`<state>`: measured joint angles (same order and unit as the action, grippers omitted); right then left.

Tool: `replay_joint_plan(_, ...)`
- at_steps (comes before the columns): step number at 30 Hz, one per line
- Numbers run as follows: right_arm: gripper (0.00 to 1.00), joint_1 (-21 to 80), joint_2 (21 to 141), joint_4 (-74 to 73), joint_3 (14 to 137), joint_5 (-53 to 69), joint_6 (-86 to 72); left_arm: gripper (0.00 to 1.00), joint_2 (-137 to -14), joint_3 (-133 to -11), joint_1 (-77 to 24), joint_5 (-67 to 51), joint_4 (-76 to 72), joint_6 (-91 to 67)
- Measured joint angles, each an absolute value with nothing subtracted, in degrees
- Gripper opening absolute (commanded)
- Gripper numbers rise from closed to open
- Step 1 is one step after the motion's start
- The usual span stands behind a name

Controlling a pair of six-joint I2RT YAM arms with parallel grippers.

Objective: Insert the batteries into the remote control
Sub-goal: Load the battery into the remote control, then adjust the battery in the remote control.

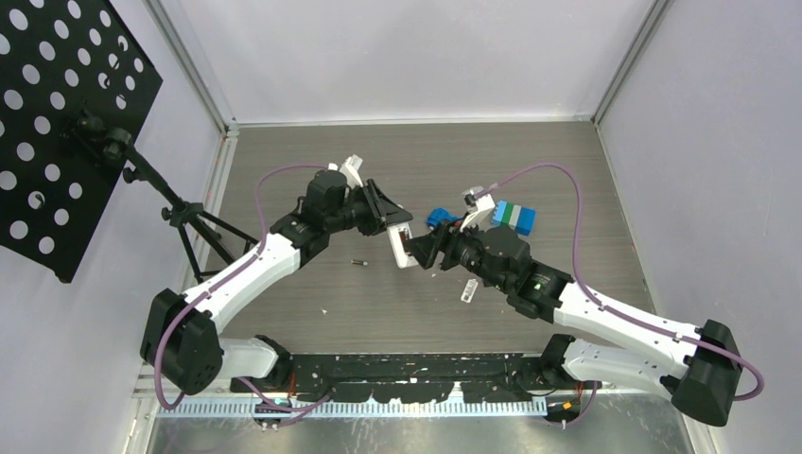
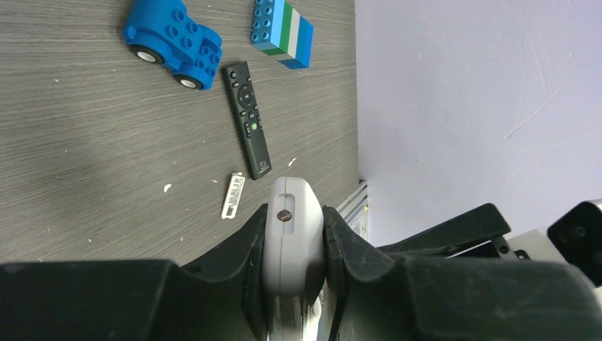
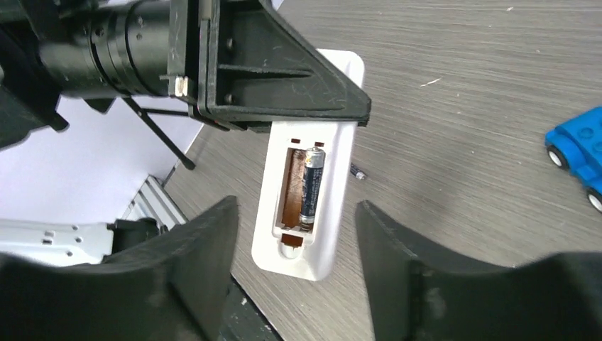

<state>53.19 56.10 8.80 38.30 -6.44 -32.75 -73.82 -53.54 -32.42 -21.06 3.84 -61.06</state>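
The right gripper stands released, its jaws wide apart on either side of the white remote and touching nothing. The left gripper is clenched on one end of that remote, holding it up with the open compartment facing the right wrist camera. One dark battery lies in one bay, and the empty bay beside it is bare. A loose battery lies on the table, just left of the held remote. The risk, as I judge it: the seated cell may not be pressed fully home, so with nothing covering it a bump from the fingers or a slip in the left grip could spill it. The loose cell, thin and lying flat, looks awkward to pinch. The left gripper hides the remote's other end, polarity marks are too small to read, and no orange-red battery shows
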Motion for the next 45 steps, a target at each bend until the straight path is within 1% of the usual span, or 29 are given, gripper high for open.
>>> replay_joint_plan(1, 0.77, 53.2, 55.7, 8.1, 38.6, -7.0, -33.9, 0.00, -73.8, -53.5, -32.3, -21.0, 3.9, -61.0)
replay_joint_plan(2, 0.79, 53.2, 55.1, 7.2, 38.9, -8.1, -35.4, 0.00, -73.8, -53.5, -32.2, -21.0, 4.1, -61.0)
replay_joint_plan(6, 0.83, 53.2, 52.5, 3.9, 39.7, -11.9, -45.8, 0.00, -73.8, -53.5, -32.1, -20.8, 4.5, -60.6)
replay_joint_plan(7, 0.83, 53.2, 52.4, 3.6, 39.7, -12.2, -46.8, 0.00, -73.8, -53.5, -32.1, -20.6, 4.5, -60.6)
replay_joint_plan(14, 0.85, 52.8, 51.6, 1.2, 37.5, -15.4, -71.2, 0.00, -73.4, -53.5, -32.1, -17.7, 4.1, -60.9)
replay_joint_plan(19, 0.86, 52.8, 51.7, 2.0, 36.2, -15.9, -82.7, 0.00, -71.8, -52.8, -32.1, -14.1, 3.7, -62.1)
replay_joint_plan(23, 0.83, 52.8, 52.3, 5.1, 34.0, -16.0, -90.1, 0.00, -70.9, -52.7, -31.9, -11.9, 3.2, -63.4)
replay_joint_plan(31, 0.84, 52.8, 60.4, 12.9, 33.9, -13.1, -98.1, 0.00, -70.8, -52.7, -31.7, -10.1, 2.4, -65.7)
replay_joint_plan(39, 0.85, 52.8, 66.5, 20.6, 34.1, -11.9, -100.9, 0.00, -70.6, -52.7, -31.6, -10.3, 2.4, -67.1)
replay_joint_plan(45, 0.82, 52.6, 70.2, 23.7, 35.3, -11.9, -101.9, 0.00, -69.8, -52.7, -31.6, -10.8, 2.4, -67.4)
